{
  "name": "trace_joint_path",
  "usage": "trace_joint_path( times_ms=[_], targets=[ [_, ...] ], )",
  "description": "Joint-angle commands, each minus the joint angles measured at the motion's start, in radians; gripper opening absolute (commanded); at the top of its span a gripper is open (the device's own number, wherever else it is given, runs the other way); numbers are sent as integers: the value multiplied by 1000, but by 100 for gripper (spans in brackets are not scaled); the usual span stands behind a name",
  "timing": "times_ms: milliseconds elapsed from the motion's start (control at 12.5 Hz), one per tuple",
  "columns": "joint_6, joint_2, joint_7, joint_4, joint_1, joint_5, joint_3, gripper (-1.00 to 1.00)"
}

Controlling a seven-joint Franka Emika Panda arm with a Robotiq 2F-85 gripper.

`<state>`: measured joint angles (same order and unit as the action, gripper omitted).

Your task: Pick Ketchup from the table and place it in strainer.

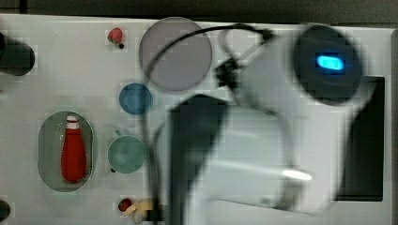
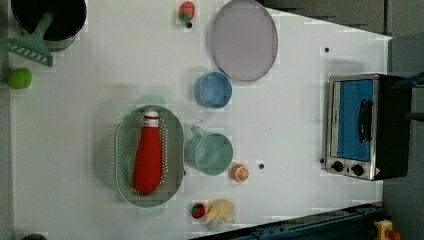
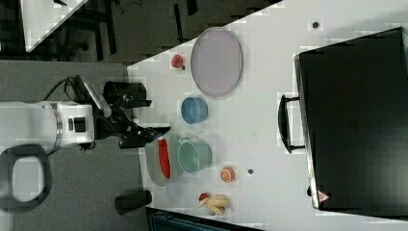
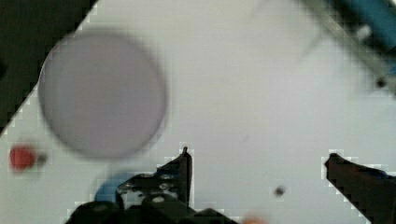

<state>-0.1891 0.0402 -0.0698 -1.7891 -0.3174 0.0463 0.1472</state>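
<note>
The red Ketchup (image 1: pixel 73 152) (image 2: pixel 147 157) bottle lies lengthwise inside the mint-green oval strainer (image 1: pixel 44 140) (image 2: pixel 121 150), its white cap toward the purple plate's side. In the right view the Ketchup (image 3: pixel 164 160) shows as a red strip inside the strainer (image 3: pixel 153 171). My gripper (image 3: pixel 153 134) hangs above the table on the white arm, over the strainer's near edge as the right view shows it. In the wrist view the gripper (image 4: pixel 257 165) stands wide open, with bare table between its fingers (image 4: pixel 184 172).
A grey-purple plate (image 1: pixel 176 54), a blue bowl (image 1: pixel 135 98) and a green cup (image 1: pixel 126 153) stand beside the strainer. Strawberries (image 2: pixel 186 11), an orange slice (image 2: pixel 240 173) and a banana (image 2: pixel 220 211) lie around. A toaster oven (image 2: pixel 357 125) and a black pot (image 2: pixel 50 20) stand at the table's ends.
</note>
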Motion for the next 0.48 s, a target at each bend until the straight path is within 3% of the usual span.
trace_joint_path(
  times_ms=[80, 480],
  targets=[
    [38, 23, 42, 53, 37, -68, 44, 100],
    [59, 23, 131, 52, 45, -67, 66, 100]
  ],
)
